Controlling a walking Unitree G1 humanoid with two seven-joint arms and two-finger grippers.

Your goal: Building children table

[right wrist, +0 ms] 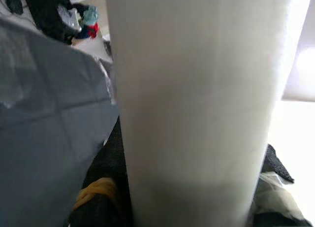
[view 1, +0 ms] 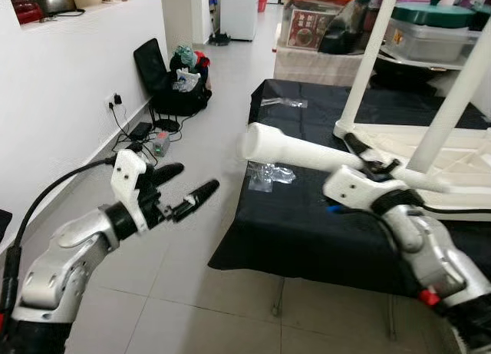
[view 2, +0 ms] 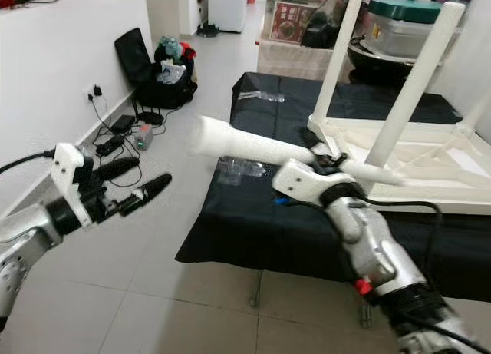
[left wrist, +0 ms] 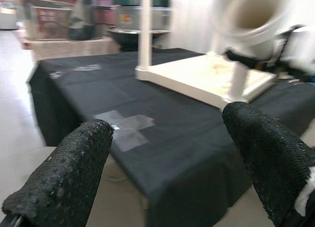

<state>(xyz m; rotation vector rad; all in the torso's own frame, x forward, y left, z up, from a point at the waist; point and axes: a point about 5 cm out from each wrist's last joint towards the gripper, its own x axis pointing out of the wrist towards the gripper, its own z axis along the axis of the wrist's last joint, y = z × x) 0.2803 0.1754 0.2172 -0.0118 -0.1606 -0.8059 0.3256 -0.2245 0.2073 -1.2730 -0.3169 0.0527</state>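
Clamping white table leg [view 1: 307,152] in right gripper [view 1: 367,163] | left gripper [view 1: 178,191] spread, empty, leftward

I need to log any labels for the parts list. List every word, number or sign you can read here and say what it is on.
No text can be read.
The red-printed box behind the black-covered table has a printed panel, too small and blurred to read.
The grey storage bin carries a small orange sticker, unreadable.
The white table leg held in the right gripper is plain.

A white plastic children's table [view 1: 430,143] lies upside down on the black-covered tabletop [view 1: 307,216], two legs upright; a white tubular leg [view 1: 307,150] is held nearly level in the right gripper, open end outward
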